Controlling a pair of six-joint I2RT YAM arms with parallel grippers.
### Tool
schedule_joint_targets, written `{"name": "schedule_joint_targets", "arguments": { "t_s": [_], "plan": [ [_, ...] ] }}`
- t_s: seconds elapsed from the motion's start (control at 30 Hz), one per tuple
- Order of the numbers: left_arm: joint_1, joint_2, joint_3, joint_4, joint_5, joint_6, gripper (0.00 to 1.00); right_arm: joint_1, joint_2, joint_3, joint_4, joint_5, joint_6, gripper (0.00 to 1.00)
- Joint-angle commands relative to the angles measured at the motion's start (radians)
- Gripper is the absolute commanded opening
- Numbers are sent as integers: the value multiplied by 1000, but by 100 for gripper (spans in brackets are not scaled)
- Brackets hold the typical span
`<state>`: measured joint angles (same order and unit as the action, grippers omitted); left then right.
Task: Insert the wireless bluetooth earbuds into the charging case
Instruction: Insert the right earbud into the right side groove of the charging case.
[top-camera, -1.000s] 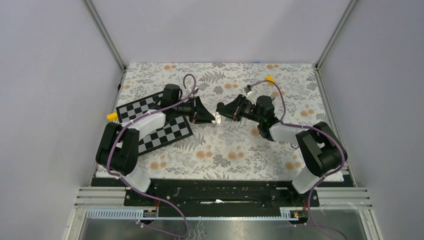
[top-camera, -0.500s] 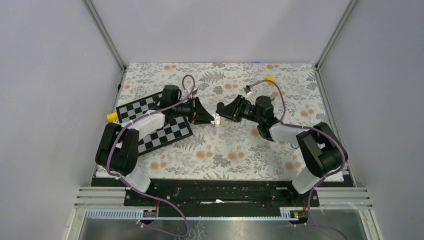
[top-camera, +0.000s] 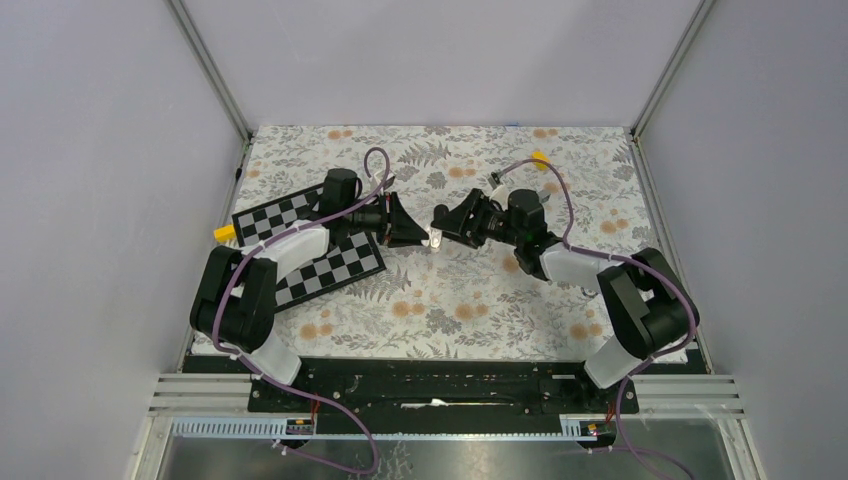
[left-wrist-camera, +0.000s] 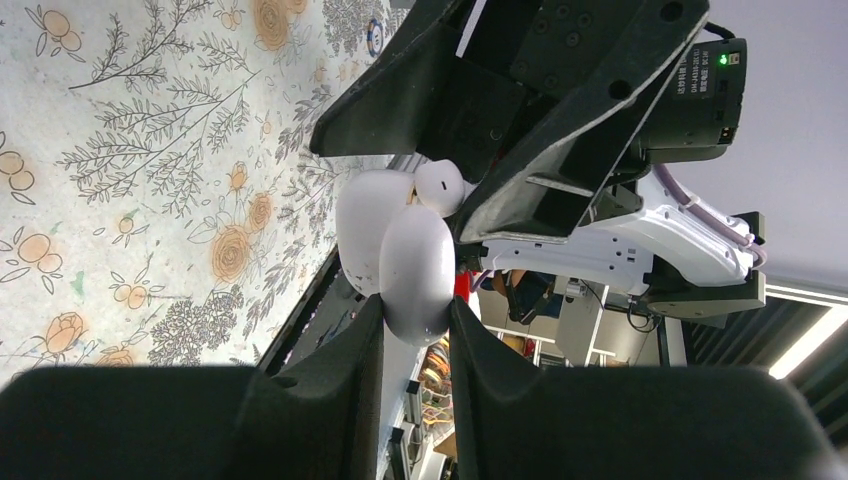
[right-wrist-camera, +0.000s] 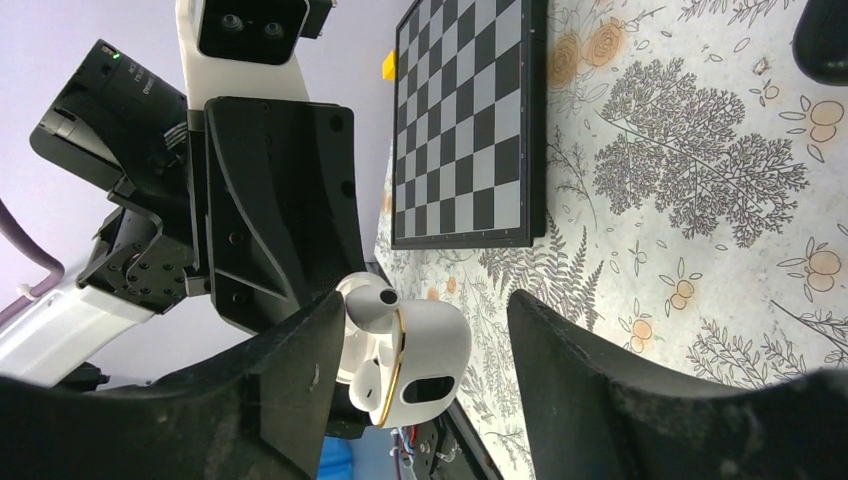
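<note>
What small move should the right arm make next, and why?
Probably ease the right gripper in so one finger presses the earbud fully into the charging case. The earbud stands proud of the open case, which the left gripper clamps in mid-air, while the right jaws stand wide open around it.

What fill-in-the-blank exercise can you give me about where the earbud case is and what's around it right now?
1. The white case is clamped by the ___ end effector.
2. An earbud shows at the top of the case, whose lid is ___.
3. The flat board lying on the table has a ___ pattern.

Missing words: left; open; checkered.
</note>
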<state>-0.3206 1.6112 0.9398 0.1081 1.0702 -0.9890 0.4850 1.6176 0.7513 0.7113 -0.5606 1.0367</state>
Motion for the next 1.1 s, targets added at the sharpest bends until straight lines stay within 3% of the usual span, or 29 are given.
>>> {"name": "schedule_joint_targets", "arguments": {
  "t_s": [0.0, 0.33, 1.07],
  "plan": [
    [5, -36, 13, 67, 34, 1, 0, 10, -73, 55, -75, 32, -79, 70],
    [5, -33, 9, 59, 33, 12, 0, 10, -110, 147, -223, 34, -182, 77],
    [6, -42, 11, 45, 29, 19, 0, 22, -84, 191, -214, -69, -214, 69]
  ]
}}
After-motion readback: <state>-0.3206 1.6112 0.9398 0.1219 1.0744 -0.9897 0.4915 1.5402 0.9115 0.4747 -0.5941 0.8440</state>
